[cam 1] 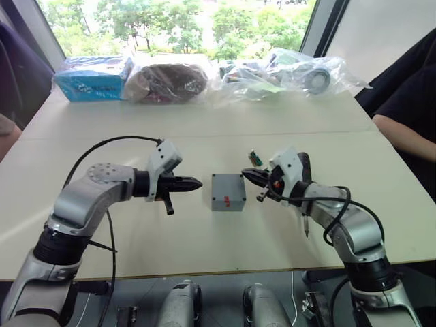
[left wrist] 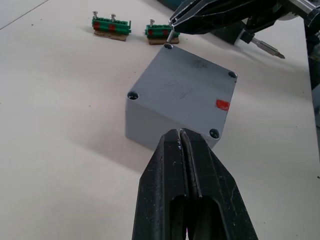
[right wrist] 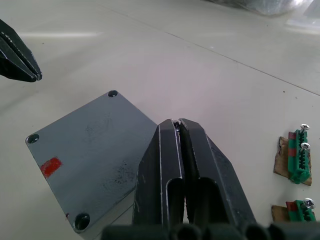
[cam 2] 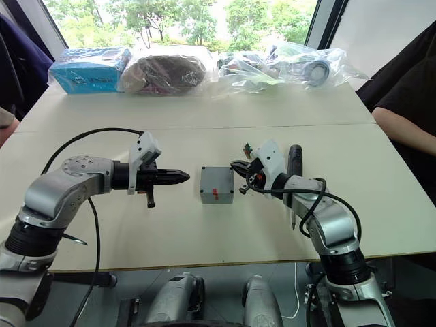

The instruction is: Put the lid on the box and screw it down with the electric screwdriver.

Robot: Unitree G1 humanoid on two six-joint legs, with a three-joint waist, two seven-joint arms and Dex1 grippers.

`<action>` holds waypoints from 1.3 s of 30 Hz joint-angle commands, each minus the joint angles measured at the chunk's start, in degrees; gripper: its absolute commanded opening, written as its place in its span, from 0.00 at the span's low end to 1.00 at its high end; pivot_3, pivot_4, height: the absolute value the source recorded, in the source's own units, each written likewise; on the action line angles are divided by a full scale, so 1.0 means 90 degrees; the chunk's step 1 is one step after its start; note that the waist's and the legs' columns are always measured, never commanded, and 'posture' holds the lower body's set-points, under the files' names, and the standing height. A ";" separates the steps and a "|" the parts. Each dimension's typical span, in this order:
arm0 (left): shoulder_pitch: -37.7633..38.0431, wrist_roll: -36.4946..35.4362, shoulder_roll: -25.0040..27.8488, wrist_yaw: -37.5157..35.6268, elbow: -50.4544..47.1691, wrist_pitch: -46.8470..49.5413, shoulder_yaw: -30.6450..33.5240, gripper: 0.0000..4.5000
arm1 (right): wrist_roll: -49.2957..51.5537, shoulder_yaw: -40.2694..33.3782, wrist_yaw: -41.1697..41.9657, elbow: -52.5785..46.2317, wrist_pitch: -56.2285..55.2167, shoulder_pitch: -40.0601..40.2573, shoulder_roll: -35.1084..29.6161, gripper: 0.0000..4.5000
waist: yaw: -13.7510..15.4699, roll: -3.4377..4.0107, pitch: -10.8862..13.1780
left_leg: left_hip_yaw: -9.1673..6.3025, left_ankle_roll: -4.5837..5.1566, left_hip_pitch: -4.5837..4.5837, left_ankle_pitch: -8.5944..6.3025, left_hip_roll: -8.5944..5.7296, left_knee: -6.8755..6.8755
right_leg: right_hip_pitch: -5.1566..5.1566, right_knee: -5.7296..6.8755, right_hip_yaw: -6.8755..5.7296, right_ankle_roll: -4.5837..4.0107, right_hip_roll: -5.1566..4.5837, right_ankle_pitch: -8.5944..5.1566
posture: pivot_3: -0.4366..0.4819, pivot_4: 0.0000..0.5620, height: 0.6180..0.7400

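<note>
The lid [cam 1: 228,189] sits on the box [cam 1: 228,201] at frame center. The left gripper [cam 1: 192,183] is closed and empty. The right gripper [cam 1: 249,176] pinches a small screw [left wrist: 171,36]. The electric screwdriver [cam 1: 304,178] lies lengthwise, bit toward the bottom.

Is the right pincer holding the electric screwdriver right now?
No. The right pincer is shut on a small screw over the lid, while the screwdriver lies on the table beside that arm.

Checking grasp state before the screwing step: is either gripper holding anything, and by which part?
The right gripper holds a small screw at its fingertips. The left gripper and right gripper are both shut, the left on nothing and the right on the screw, one on each side of the box, whose lid is on. The electric screwdriver lies on the table.
</note>
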 commanded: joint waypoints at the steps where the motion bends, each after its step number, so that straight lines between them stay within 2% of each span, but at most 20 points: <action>1: -0.0143 -0.0053 -0.0015 0.0025 -0.0201 -0.0048 0.0106 0.00 | -0.0038 -0.0022 0.0025 -0.0027 -0.0125 -0.0042 -0.0003 0.01 | 0.0001 0.0000 0.0000 | 0.0000 0.0000 0.0000 0.0000 0.0000 0.0000 | 0.0000 0.0000 0.0000 0.0000 0.0000 0.0000 | 0.48 0.27 1.00; 19: -0.0143 -0.0010 -0.0053 0.0094 -0.0212 -0.0092 0.0078 0.00 | -0.0186 0.0067 0.0128 0.0266 -0.0201 -0.0146 0.0030 0.01 | 0.0002 0.0000 0.0000 | 0.0000 0.0000 0.0000 0.0000 0.0000 0.0000 | 0.0001 0.0000 0.0000 0.0000 0.0000 0.0000 | 0.48 0.27 1.00; 22: -0.0144 -0.0012 -0.0063 0.0095 -0.0209 -0.0098 0.0080 0.00 | -0.0201 0.0052 0.0106 0.0315 -0.0226 -0.0172 0.0042 0.16 | 0.0002 0.0000 0.0000 | 0.0000 0.0000 0.0000 0.0000 0.0000 0.0000 | 0.0001 0.0000 0.0000 0.0000 0.0000 0.0000 | 0.48 0.27 1.00; 28: -0.0139 -0.0026 -0.0092 0.0079 -0.0197 -0.0102 0.0065 0.00 | -0.0207 -0.0135 -0.0007 0.0299 -0.0320 -0.0228 0.0033 0.67 | 0.0001 0.0000 0.0000 | 0.0000 0.0000 0.0000 0.0000 0.0000 0.0000 | 0.0000 0.0000 0.0000 0.0000 0.0000 0.0000 | 0.48 0.27 1.00; 33: -0.0279 -0.0211 -0.0331 0.0113 -0.0093 -0.0094 0.0210 0.00 | 0.0136 -0.0766 -0.0339 -0.0096 -0.0195 -0.0266 0.0087 0.67 | 0.0019 0.0001 0.0001 | 0.0000 0.0000 0.0000 0.0000 0.0000 0.0000 | 0.0001 0.0000 0.0000 0.0000 0.0000 0.0000 | 0.48 0.27 1.00; 35: -0.0457 -0.0286 -0.0486 0.0148 -0.0030 -0.0094 0.0290 0.00 | 0.0465 -0.1168 -0.0544 -0.0288 0.0208 -0.0406 0.0110 0.67 | 0.0024 -0.0002 0.0002 | -0.0001 0.0000 -0.0001 0.0000 -0.0001 0.0000 | 0.0002 0.0000 0.0000 0.0000 -0.0001 0.0000 | 0.48 0.27 1.00; 38: -0.0794 -0.0380 -0.0572 -0.0064 0.0010 -0.0125 0.0178 0.00 | 0.0929 -0.1717 -0.0621 -0.0580 0.1210 -0.0737 -0.0357 0.67 | 0.0009 -0.0001 0.0002 | -0.0001 -0.0001 -0.0001 0.0001 -0.0001 0.0001 | 0.0002 0.0000 0.0001 0.0002 -0.0001 0.0001 | 0.48 0.27 1.00; 39: -0.0875 -0.0348 -0.0560 -0.0177 0.0022 -0.0205 0.0085 0.00 | 0.1089 -0.1908 -0.0646 -0.0635 0.1610 -0.0866 -0.0539 0.78 | 0.0012 0.0007 0.0008 | -0.0001 -0.0001 0.0000 0.0001 -0.0001 0.0001 | 0.0002 0.0001 0.0001 0.0001 -0.0001 0.0001 | 0.48 0.27 1.00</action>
